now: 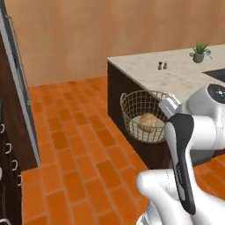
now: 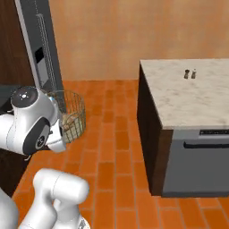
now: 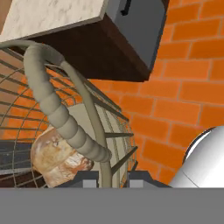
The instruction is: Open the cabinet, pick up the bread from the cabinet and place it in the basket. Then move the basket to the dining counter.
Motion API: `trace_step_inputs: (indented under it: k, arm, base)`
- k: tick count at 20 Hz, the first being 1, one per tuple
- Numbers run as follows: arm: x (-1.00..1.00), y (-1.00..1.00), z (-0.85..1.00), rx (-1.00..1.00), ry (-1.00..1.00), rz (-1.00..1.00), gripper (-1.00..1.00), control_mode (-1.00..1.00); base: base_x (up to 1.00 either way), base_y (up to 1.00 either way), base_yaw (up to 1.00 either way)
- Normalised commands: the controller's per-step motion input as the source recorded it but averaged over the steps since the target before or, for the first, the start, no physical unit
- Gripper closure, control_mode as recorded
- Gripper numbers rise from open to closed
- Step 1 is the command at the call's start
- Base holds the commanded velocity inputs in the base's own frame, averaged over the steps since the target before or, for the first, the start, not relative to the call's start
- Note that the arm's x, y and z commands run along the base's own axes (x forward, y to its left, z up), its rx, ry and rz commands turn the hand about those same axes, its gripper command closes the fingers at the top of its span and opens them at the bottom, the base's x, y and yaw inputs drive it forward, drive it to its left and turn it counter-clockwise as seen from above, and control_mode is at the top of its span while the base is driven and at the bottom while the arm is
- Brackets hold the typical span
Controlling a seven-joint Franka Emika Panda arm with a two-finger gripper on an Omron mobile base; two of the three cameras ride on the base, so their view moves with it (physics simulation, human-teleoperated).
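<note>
Gripper (image 3: 107, 183) clamped on rim of basket (image 1: 132, 110), one fingertip either side of wire wall, basket held clear above orange tile floor (image 1: 79, 145). Bread (image 3: 59, 155) lying inside basket on woven bottom, just beyond fingertips. Dining counter (image 1: 176, 72) ahead of gripper, beyond basket, marble top lower than basket rim; basket not on it. Salt and pepper shakers (image 1: 162, 65) and potted plant (image 1: 200, 52) on counter top, well apart from gripper. Dishwasher front (image 2: 201, 161) set in counter base.
</note>
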Motion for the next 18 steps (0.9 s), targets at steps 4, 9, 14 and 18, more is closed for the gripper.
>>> trace_step_inputs:
  k: [4,9,14,18]
  arm:
    - [0.0,0.0,0.0,0.0,0.0,0.0,1.0,1.0]
    - [0.0,0.0,0.0,0.0,0.0,0.0,1.0,1.0]
    - [0.0,0.0,0.0,0.0,0.0,0.0,1.0,1.0]
    - [0.0,0.0,0.0,0.0,0.0,0.0,1.0,1.0]
  base:
    - [0.32,-0.94,-0.45]
    - [0.54,-1.0,-0.04]
    - [0.78,-1.0,0.13]
    - [0.82,-1.0,0.39]
